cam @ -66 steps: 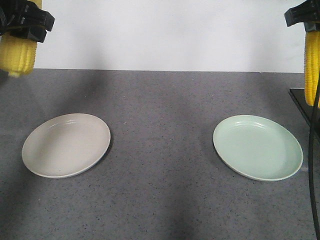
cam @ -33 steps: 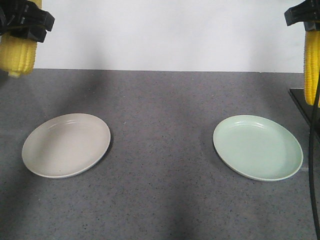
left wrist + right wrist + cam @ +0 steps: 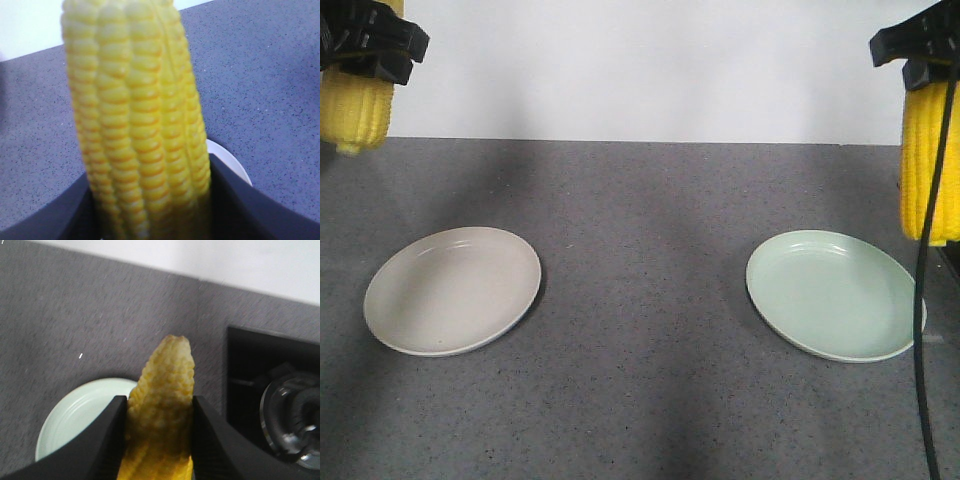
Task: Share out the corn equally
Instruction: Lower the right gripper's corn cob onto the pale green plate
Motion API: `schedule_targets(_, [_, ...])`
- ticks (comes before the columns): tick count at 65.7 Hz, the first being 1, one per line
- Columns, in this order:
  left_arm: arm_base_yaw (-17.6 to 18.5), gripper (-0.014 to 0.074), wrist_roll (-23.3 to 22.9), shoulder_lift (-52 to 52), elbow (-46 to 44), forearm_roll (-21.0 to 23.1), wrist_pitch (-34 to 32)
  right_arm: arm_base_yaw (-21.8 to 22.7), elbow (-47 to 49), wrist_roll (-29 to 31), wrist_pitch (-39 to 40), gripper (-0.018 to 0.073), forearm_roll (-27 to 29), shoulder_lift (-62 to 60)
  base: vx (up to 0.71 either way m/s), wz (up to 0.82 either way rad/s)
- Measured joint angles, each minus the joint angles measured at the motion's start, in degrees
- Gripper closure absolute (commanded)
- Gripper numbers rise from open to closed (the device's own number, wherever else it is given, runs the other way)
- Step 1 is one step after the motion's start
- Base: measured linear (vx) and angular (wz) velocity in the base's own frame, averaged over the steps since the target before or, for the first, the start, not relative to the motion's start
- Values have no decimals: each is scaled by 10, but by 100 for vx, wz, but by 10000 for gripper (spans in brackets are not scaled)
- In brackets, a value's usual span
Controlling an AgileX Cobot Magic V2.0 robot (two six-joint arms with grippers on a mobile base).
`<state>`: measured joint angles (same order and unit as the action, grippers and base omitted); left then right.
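Both grippers, left and right, clamped on hanging corn; risk: dropping high, rolling off green plate.

My left gripper clamps a yellow corn cob between its two dark jaws, the cob rising upright and filling the frame. Below lies a grey speckled tabletop. A pale plate edge shows beside the right jaw
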<state>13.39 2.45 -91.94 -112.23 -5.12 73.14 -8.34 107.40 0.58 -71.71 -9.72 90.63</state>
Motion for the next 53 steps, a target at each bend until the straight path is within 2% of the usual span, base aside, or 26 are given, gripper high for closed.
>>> schedule_targets(20, [0, 377, 0, 0, 0, 0, 0, 0, 0, -2, -6, 330, 63, 84, 0, 0])
schedule_targets(47, [0, 377, 0, 0, 0, 0, 0, 0, -2, -6, -5, 319, 67, 146, 0, 0])
schedule_targets(53, [0, 377, 0, 0, 0, 0, 0, 5, -2, -6, -5, 317, 87, 147, 0, 0])
